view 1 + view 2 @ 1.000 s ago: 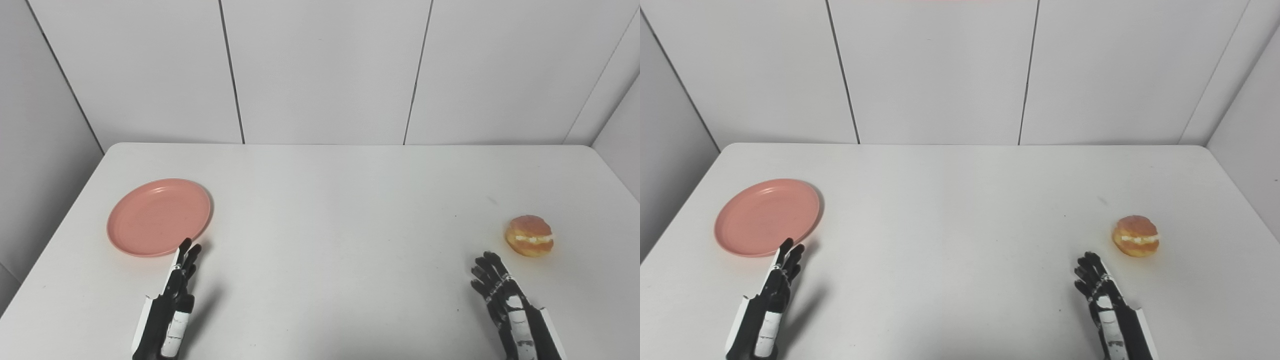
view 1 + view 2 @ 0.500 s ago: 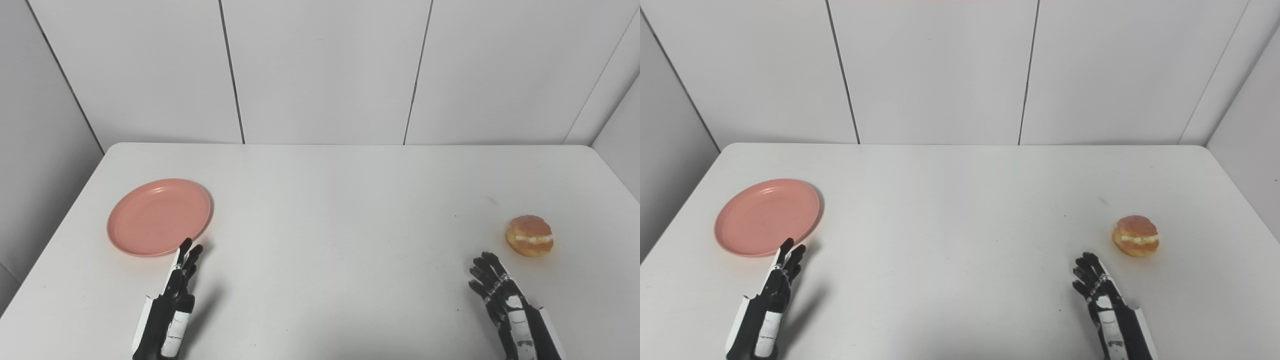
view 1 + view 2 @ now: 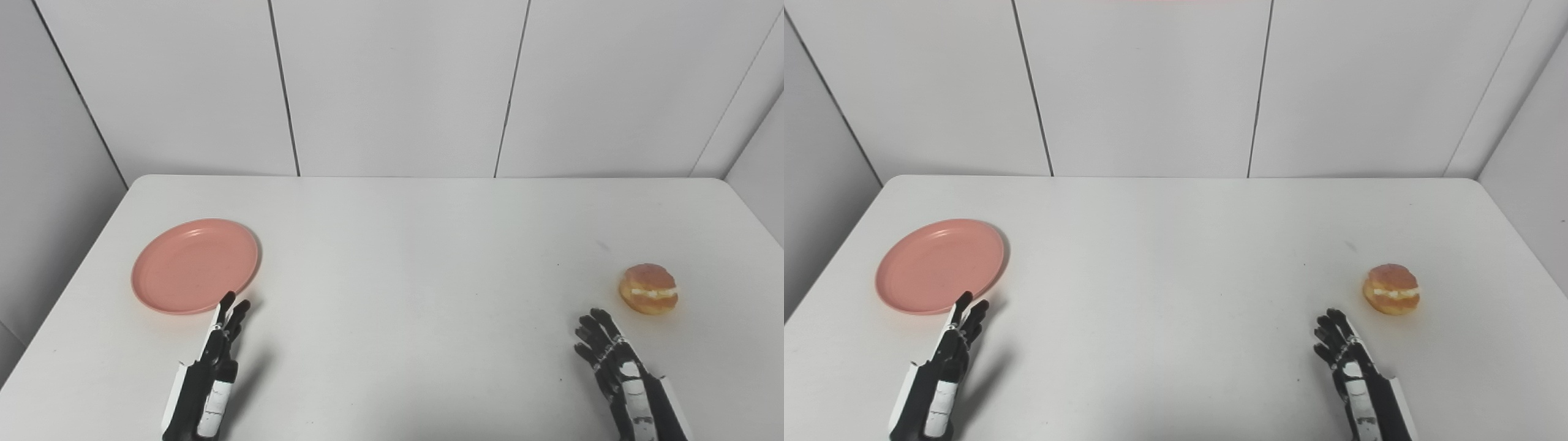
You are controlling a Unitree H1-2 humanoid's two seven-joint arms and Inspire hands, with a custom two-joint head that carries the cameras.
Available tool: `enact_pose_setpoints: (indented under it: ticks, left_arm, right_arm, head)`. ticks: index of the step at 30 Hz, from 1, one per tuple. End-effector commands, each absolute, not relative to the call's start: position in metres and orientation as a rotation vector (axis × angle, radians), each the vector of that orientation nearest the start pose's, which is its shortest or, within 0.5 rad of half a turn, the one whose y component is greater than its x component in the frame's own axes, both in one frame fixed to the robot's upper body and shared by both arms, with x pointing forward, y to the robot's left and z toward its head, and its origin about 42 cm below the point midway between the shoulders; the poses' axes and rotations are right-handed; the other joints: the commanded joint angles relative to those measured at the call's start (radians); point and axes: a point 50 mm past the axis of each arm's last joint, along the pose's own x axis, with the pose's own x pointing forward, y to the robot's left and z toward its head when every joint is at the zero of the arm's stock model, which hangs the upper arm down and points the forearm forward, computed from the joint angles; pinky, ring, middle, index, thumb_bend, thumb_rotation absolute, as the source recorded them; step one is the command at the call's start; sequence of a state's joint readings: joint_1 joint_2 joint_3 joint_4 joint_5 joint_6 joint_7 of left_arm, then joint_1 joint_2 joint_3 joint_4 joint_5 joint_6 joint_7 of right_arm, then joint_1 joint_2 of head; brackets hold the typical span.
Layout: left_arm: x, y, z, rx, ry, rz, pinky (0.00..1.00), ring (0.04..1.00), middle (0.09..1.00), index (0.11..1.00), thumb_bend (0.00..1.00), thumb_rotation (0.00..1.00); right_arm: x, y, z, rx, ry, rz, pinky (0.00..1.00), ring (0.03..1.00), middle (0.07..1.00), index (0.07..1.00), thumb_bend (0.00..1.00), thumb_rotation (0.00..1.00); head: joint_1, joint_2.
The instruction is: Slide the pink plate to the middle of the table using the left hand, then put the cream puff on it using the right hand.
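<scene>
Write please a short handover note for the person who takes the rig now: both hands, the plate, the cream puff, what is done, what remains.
Left robot hand: open, empty, just short of the pink plate, which lies at the table's left side.
Right robot hand: open, empty, near the cream puff at the right side, not touching it.
Done: nothing.
Left: slide plate to middle, then place puff on it.

White table (image 3: 404, 245), grey panelled wall (image 3: 392, 86) behind it

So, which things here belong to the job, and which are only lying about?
Belong to the job:
- pink plate, on the table's left side
- cream puff, on the right side
- left hand, open
- right hand, open

Only lying about:
- nothing apart from the table itself
</scene>
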State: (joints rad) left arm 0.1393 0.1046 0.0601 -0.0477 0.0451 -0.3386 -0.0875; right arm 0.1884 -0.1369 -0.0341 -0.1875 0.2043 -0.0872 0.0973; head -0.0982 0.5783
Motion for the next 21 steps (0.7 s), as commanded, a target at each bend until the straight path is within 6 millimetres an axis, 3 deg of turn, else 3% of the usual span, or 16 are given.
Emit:
enact_pose_setpoints:
  ticks: [1, 13, 21]
  left_arm:
    - [0.228, 0.254, 0.074, 0.170, -0.120, -0.085, 1.00, 0.978, 0.947, 1.000, 0.94, 0.99]
    - [0.228, 0.255, 0.075, 0.168, -0.118, -0.088, 1.00, 0.987, 0.955, 1.000, 0.93, 1.00]
    - [0.228, 0.239, 0.072, 0.203, -0.137, -0.077, 1.00, 0.966, 0.949, 1.000, 0.97, 0.99]
  right_arm:
    - [0.216, -0.261, 0.100, 0.053, -0.013, 0.065, 0.93, 0.923, 0.914, 0.917, 0.84, 0.94]
    - [0.216, -0.261, 0.101, 0.055, -0.013, 0.066, 0.92, 0.916, 0.905, 0.911, 0.84, 0.94]
    - [0.217, -0.274, 0.097, 0.067, -0.015, 0.066, 0.95, 0.921, 0.911, 0.916, 0.83, 0.94]
  head:
    - [0.001, 0.000]
    - [0.009, -0.002]
    - [0.133, -0.037]
